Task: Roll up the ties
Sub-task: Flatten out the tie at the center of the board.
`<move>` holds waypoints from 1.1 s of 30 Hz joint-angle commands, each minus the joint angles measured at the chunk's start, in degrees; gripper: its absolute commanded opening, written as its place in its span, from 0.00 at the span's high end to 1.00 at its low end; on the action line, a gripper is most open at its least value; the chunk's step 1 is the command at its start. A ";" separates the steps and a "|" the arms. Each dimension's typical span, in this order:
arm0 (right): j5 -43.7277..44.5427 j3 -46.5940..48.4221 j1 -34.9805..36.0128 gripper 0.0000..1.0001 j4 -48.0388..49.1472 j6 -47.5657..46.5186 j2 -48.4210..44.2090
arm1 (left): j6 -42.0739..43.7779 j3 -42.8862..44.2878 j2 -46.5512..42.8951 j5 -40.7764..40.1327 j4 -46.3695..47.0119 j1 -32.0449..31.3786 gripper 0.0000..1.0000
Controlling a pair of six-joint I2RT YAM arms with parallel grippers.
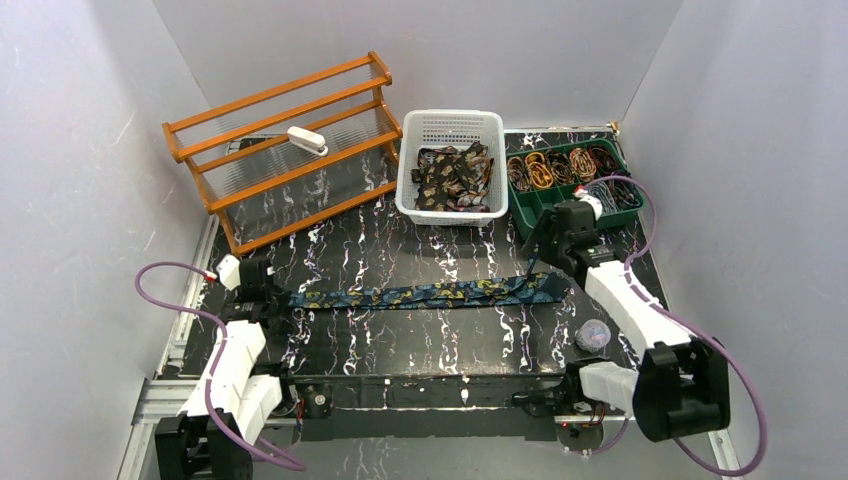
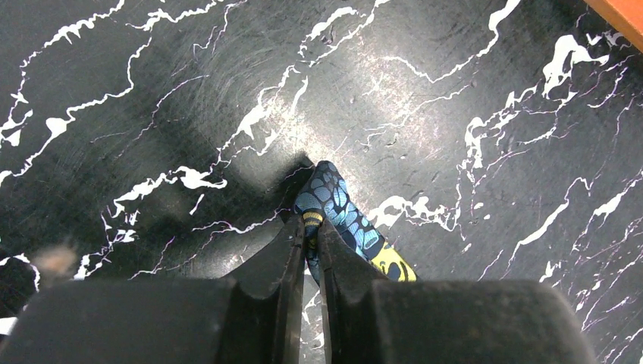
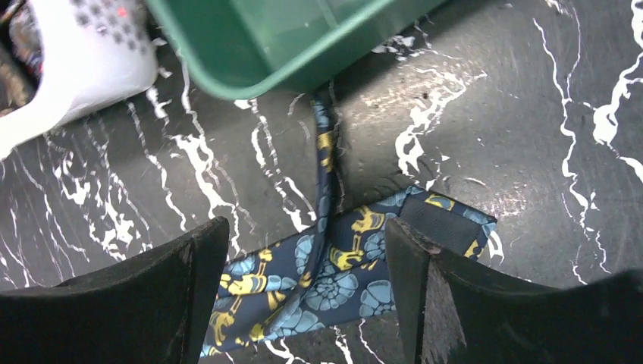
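One strand of the tie (image 3: 325, 174) seemingly runs under the green tray (image 3: 288, 45), end hidden.

Table: my table (image 1: 400, 340) is black with white squiggly lines all over, like marble.
Blue tie: one long blue tie (image 1: 430, 293) with gold and teal swirls lies flat across the middle, stretched from my left side to my right. The wide end is on the right, near the green tray.
Back left: a wooden rack (image 1: 270, 165) stands there, turned a bit sideways.
Back middle: a white basket (image 1: 450, 116) with holes in its walls.
Back right: a green tray (image 3: 303, 38), just beside the basket.
Front right: a little round thing (image 1: 593, 335), kind of sparkly, and I can't tell what it is.
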 commanded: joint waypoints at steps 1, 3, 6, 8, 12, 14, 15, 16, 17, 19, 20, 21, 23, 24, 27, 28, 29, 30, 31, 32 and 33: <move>-15.28 -0.57 -7.15 0.19 3.50 1.80 4.64 | 0.14 0.26 0.37 -0.89 -1.78 0.37 0.92; -16.68 -0.54 -7.54 0.20 5.97 2.64 7.58 | 0.36 0.48 0.31 -0.75 -1.66 0.38 0.92; -18.01 0.31 -8.56 0.26 8.14 3.16 12.75 | 0.54 0.48 0.51 -0.23 -1.45 0.45 0.92; -18.69 0.48 -9.31 0.32 10.12 3.09 15.27 | 0.83 0.77 1.04 -0.02 -1.51 0.60 0.93; -17.97 0.46 -9.88 0.49 12.46 2.46 17.25 | 0.96 0.89 2.25 1.25 -0.85 1.52 0.93; -17.50 0.11 -10.04 0.63 13.03 2.03 17.28 | 0.88 0.89 3.08 2.62 -0.29 2.37 0.94; -17.95 -0.18 -10.12 0.70 13.33 1.62 16.86 | 0.87 0.81 3.36 3.23 0.03 2.93 0.94; -18.64 -0.80 -10.07 0.80 13.90 1.30 16.13 | 0.85 0.77 3.58 3.84 0.31 3.67 0.94; -18.88 -1.88 -10.07 0.87 14.51 1.31 15.17 | 0.84 0.68 3.81 4.71 0.74 4.51 0.94; -18.81 -4.31 -10.28 0.92 15.86 2.18 12.80 | 1.25 0.81 4.47 6.53 1.26 6.34 0.94; -18.92 -5.75 -10.31 0.97 16.60 2.62 11.40 | 1.59 1.03 4.81 7.46 1.41 7.37 0.94; -19.15 -7.37 -10.40 0.99 17.46 3.45 9.93 | 1.71 1.14 5.16 8.22 1.64 8.12 0.94; -18.67 -10.60 -10.38 0.99 19.64 5.92 6.69 | 1.69 1.19 5.88 10.35 2.49 9.77 0.94; -18.57 -12.72 -10.40 0.99 21.87 7.12 4.86 | 1.64 1.05 6.25 11.47 3.11 10.53 0.94; -18.32 -20.68 -10.41 0.97 30.06 11.22 -1.47 | 1.51 0.40 7.29 14.45 5.05 13.09 0.94; -17.73 -22.86 -10.49 0.96 31.87 12.98 -3.47 | 1.68 0.25 7.65 15.65 5.52 14.17 0.95; -17.30 -24.86 -10.49 0.96 33.56 14.41 -5.05 | 1.75 0.28 7.96 16.32 5.53 14.97 0.95; -17.58 -26.78 -10.51 0.94 36.00 14.80 -6.58 | 1.86 0.39 8.13 16.74 5.48 15.85 0.95; -18.09 -28.11 -10.63 0.92 37.64 14.95 -7.76 | 1.85 0.41 8.19 16.85 5.65 16.54 0.94; -18.42 -28.73 -10.71 0.91 38.34 14.74 -8.38 | 1.88 0.45 8.22 18.79 5.96 17.35 0.93; -20.05 -28.83 -10.86 0.93 39.12 13.99 -8.77 | 2.02 0.49 8.46 20.08 6.37 18.37 0.93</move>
